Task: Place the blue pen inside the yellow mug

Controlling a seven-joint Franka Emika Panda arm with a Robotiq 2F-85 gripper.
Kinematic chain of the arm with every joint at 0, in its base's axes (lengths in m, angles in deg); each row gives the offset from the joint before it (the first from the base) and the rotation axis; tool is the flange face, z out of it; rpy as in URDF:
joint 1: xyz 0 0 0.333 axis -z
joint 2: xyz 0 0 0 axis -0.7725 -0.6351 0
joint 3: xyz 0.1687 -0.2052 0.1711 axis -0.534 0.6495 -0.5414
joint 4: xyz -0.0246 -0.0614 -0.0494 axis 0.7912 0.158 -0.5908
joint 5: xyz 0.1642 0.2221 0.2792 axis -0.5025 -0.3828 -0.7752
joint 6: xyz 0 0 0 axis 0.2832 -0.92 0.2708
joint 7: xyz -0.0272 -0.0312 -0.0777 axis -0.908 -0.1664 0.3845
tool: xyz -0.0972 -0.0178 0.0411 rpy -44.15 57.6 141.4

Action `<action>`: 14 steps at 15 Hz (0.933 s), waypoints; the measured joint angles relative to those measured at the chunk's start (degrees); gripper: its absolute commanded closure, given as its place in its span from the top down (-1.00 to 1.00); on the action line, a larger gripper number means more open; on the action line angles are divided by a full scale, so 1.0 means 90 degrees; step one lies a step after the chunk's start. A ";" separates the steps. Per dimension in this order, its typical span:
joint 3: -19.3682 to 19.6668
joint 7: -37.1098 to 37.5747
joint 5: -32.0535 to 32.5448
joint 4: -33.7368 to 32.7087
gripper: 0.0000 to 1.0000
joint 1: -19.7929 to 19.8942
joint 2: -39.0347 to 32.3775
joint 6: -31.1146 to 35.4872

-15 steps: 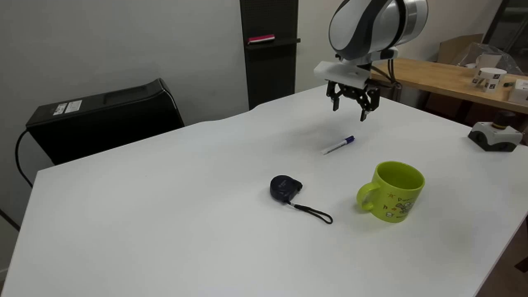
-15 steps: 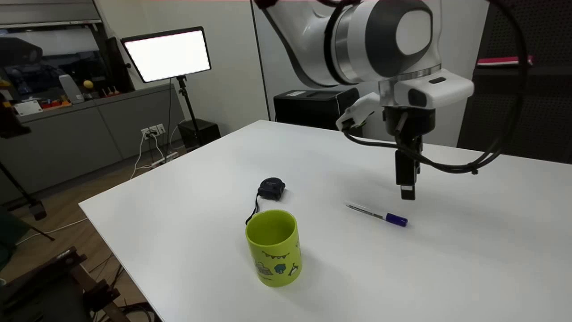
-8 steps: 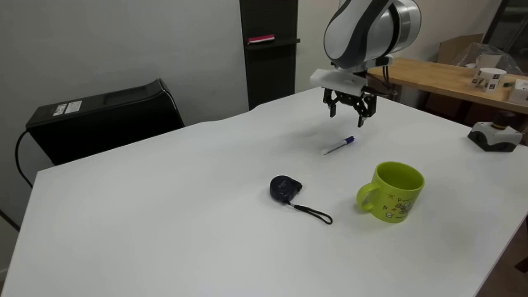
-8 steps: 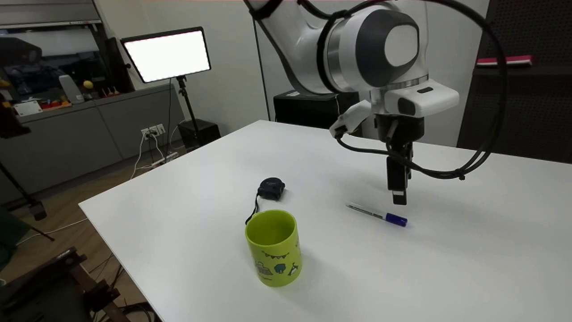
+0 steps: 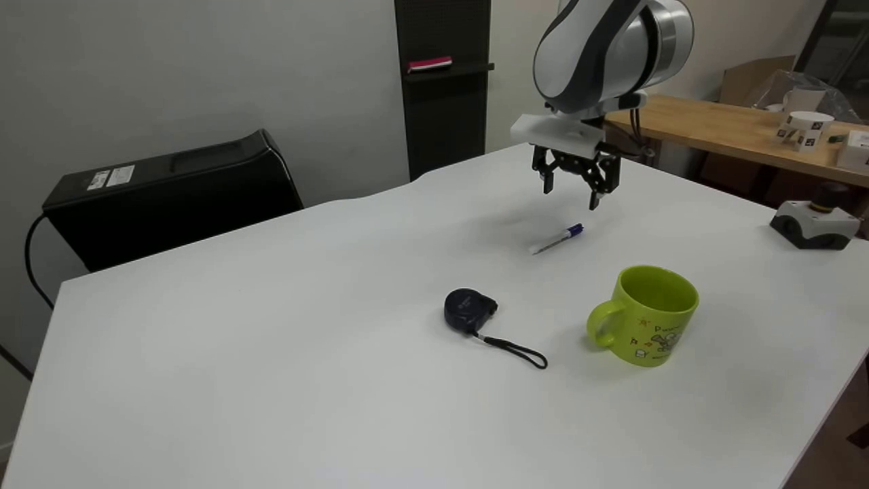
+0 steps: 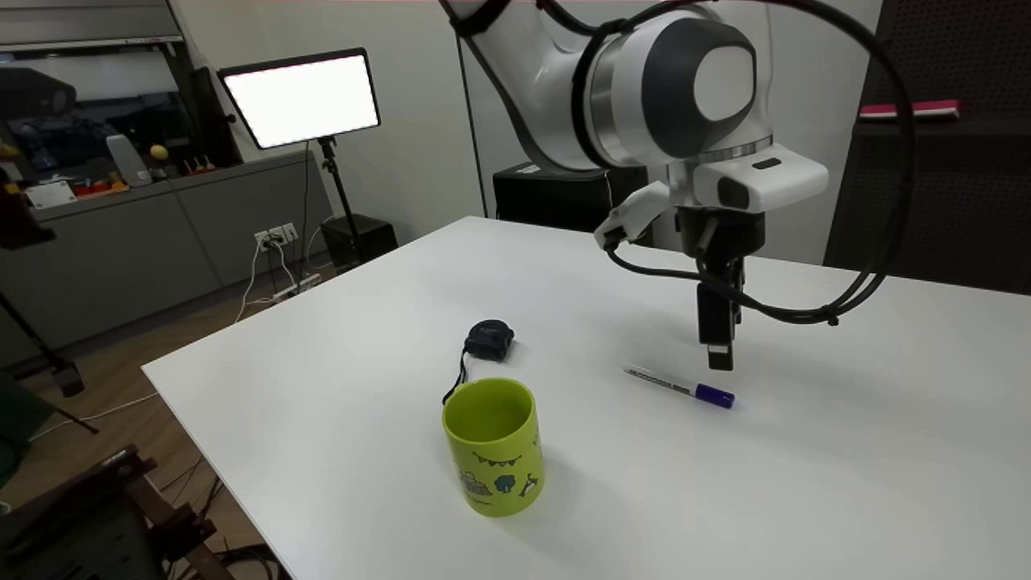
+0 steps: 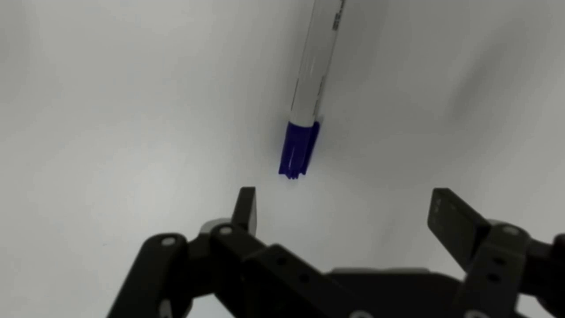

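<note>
The blue pen, with a clear whitish barrel and a dark blue cap, lies flat on the white table in both exterior views [image 5: 557, 239] [image 6: 681, 387]. In the wrist view the pen [image 7: 309, 88] points its cap toward my jaws; its far end is cut off at the top edge. My gripper [image 5: 571, 197] is open and empty above the table near the cap end, also in the wrist view [image 7: 344, 194]. The cap lies ahead of the fingertips, nearer the left finger, not between them. The yellow mug, yellow-green, stands upright in both exterior views [image 5: 652, 333] [image 6: 495, 459].
A black tape measure with a cord loop [image 5: 468, 310] [image 6: 489, 339] lies on the table [image 5: 271, 380] near the mug. A grey and black button box [image 5: 815, 224] stands at the table's edge. A cable [image 6: 805, 310] loops beside my wrist.
My gripper has come down a little and shifted slightly left in both exterior views, nearer the pen; over the last half second it has hardly moved. Pen and mug have not moved.
</note>
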 measured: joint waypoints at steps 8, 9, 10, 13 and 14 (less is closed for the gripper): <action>0.0179 0.0114 0.0015 -0.0016 1.00 -0.0187 -0.0341 0.0035; 0.0219 0.0202 0.0015 -0.0020 1.00 -0.0236 -0.0396 0.0086; 0.0253 0.0307 0.0014 -0.0022 1.00 -0.0290 -0.0454 0.0144; 0.0257 0.0541 0.0005 -0.0031 1.00 -0.0415 -0.0609 0.0180; 0.0236 0.0575 -0.0003 -0.0034 1.00 -0.0444 -0.0649 0.0180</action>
